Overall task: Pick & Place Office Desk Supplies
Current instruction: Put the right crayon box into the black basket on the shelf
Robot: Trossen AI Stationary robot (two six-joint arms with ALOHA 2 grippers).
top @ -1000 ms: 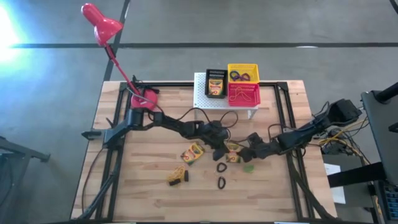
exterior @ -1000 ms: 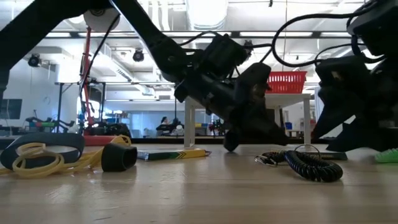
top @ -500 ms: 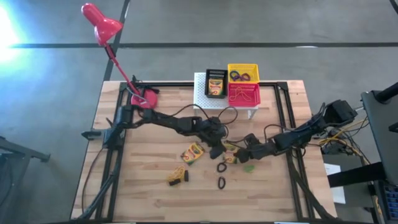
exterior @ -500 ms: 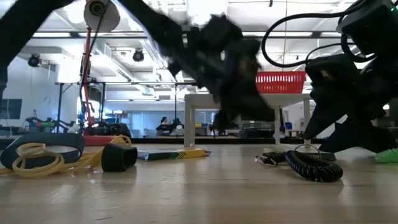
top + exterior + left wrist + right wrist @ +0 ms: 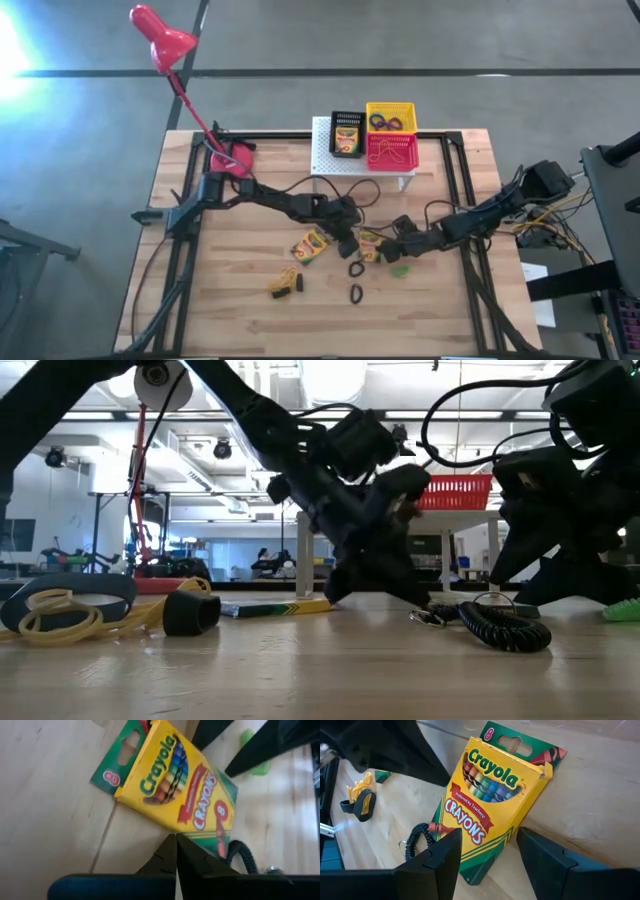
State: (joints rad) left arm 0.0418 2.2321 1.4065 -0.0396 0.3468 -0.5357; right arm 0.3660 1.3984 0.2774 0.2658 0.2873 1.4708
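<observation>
A yellow-and-green crayon box (image 5: 371,244) lies flat mid-table between both grippers. My left gripper (image 5: 348,245) is shut, its tips (image 5: 175,840) right at the box's long edge (image 5: 165,822). My right gripper (image 5: 388,250) is open, with its fingers (image 5: 440,857) standing on either side of the box's bottom corner (image 5: 477,870) without visibly touching it. A second crayon box (image 5: 310,245) lies to the left. A third (image 5: 346,135) sits in the black basket. The rubber-band tangle (image 5: 285,283), two black rings (image 5: 355,268) and a green piece (image 5: 400,270) rest on the table. My left gripper's shut fingertips (image 5: 172,845) come down slanting from the table's left, at the long edge of the middle crayon box. Whether they touch it I cannot tell. The box lies flat on the table.
A white perforated stand (image 5: 325,160) at the far edge carries black, yellow (image 5: 390,115) and red (image 5: 392,150) baskets. The red lamp (image 5: 165,45) stands at the far left. A black coiled ring (image 5: 500,625) lies just near of the grippers. The near table strip is bare wood.
My left gripper rose off the table, then came back down slightly farther toward the table's left, beside the middle crayon box. My right gripper shifted a little toward the table's left, closing on the same box.
</observation>
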